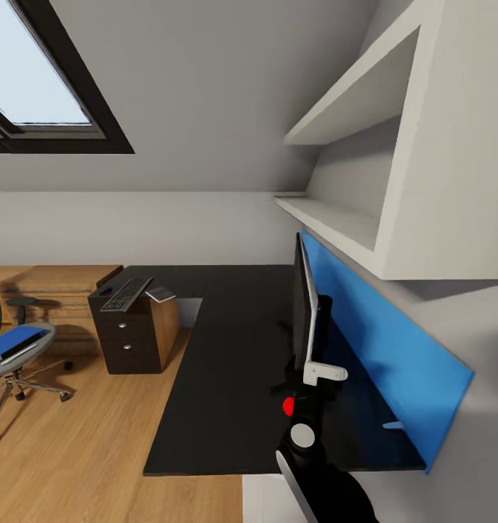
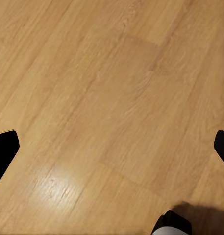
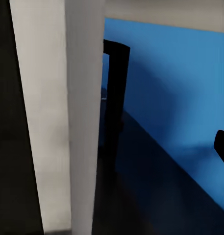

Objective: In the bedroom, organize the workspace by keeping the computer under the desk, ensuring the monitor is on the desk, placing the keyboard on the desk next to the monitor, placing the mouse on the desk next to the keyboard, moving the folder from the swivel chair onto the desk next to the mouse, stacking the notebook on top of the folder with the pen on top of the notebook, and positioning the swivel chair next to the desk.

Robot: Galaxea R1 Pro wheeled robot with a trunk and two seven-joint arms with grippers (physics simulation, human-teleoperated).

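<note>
The monitor stands edge-on on the black desk. My right arm reaches up to its near end. In the right wrist view the monitor's pale edge is very close, and my right gripper is open with one fingertip showing. On the desk's far wing lie the keyboard, the small dark mouse and the grey notebook. The blue folder lies on the swivel chair at the left. My left gripper hangs open over wooden floor. The pen and computer are not discernible.
A blue wall panel runs behind the monitor, under white shelves. A black drawer unit stands under the desk's far wing, with a wooden chest beyond it. Wooden floor lies open between chair and desk.
</note>
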